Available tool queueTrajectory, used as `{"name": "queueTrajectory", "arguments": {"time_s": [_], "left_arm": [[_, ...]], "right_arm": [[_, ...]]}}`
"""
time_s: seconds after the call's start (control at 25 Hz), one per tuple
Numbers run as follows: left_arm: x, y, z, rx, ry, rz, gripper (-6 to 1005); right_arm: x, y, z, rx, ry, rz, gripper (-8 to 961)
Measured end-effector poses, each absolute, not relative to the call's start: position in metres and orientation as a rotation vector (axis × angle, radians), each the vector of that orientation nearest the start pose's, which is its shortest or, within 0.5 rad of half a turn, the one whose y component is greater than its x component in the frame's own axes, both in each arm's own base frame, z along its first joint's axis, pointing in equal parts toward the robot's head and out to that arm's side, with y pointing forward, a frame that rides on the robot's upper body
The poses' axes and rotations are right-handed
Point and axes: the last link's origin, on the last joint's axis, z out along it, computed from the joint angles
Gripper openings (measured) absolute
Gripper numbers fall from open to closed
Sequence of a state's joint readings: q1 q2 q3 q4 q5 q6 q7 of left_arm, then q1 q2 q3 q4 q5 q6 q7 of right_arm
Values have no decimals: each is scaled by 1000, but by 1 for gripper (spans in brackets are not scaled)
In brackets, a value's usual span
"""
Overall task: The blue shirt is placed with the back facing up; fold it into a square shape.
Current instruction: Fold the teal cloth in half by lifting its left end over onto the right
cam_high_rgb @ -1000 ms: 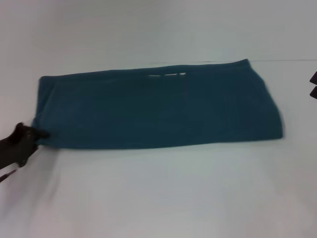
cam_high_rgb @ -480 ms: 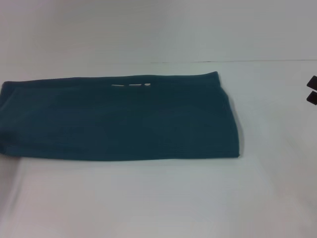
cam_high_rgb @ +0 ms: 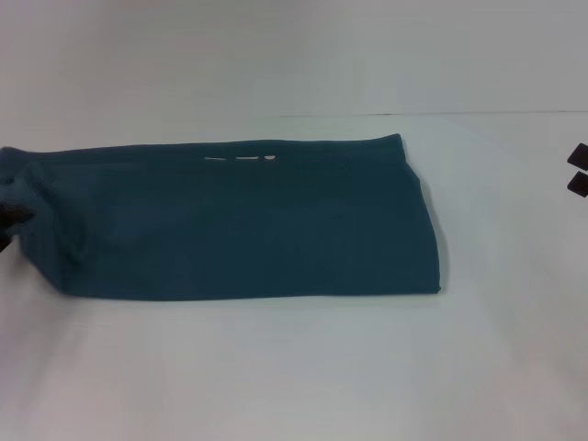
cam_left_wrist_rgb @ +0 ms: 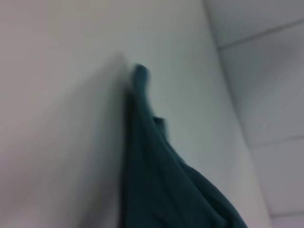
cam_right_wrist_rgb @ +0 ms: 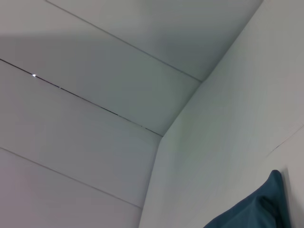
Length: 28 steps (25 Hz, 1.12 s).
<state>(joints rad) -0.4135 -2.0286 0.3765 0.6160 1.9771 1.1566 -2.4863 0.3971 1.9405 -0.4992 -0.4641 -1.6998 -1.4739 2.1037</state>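
Note:
The blue shirt (cam_high_rgb: 248,220) lies on the white table (cam_high_rgb: 294,367) as a long folded band running left to right, with a strip of white lettering (cam_high_rgb: 239,158) peeking out at its far edge. Its left end is bunched and raised off the table at the picture's left edge, where my left gripper (cam_high_rgb: 7,217) shows as a dark shape, shut on the cloth. In the left wrist view the blue shirt (cam_left_wrist_rgb: 161,180) rises close to the camera. My right gripper (cam_high_rgb: 579,168) is parked at the right edge, open, well clear of the shirt. A corner of the blue shirt (cam_right_wrist_rgb: 256,209) shows in the right wrist view.
White table surface surrounds the shirt in front and to the right. A thin seam line (cam_high_rgb: 441,114) crosses the table behind the shirt. Nothing else stands on the table.
The shirt has slid to the left across the table. Its left end, flat a second ago, is now lifted and crumpled inward at the left gripper. The right gripper has stayed still.

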Motion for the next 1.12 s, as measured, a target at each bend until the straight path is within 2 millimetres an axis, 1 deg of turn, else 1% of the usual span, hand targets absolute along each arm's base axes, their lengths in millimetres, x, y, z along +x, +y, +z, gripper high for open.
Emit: {"name": "queueTrajectory", "arguments": {"time_s": [0.08,0.36,0.44,0.56,0.76,0.88,0.96,1.04,1.12], "left_arm": [[-364,342,70,-1377,-2015,-1102,13],[-308,374,63,-1631,-1976,-1189,13],[-292,381,58,-1696,-1960,-1205,13],[-265,393,45,-1801,-1936,-1218,14],[-218,403,12,-1979,-1901,-1226,14],[-195,407,-8,-2068,-1875,-1191,14],[-184,410,-23,-2114,-1871,-1149,14],[-174,412,-44,-2154,-1869,-1088,13],[-167,411,-72,-2168,-1876,-1026,13]], "right_arm": [[337,320,78,-1827,1731,1273,682],[337,321,77,-1832,1729,1272,681],[336,321,77,-1835,1727,1272,681],[336,322,77,-1838,1728,1272,681],[335,322,75,-1848,1731,1265,683],[335,321,74,-1852,1734,1262,682],[335,321,74,-1852,1735,1261,681],[335,321,73,-1851,1738,1261,681],[335,320,72,-1848,1744,1260,682]]}}
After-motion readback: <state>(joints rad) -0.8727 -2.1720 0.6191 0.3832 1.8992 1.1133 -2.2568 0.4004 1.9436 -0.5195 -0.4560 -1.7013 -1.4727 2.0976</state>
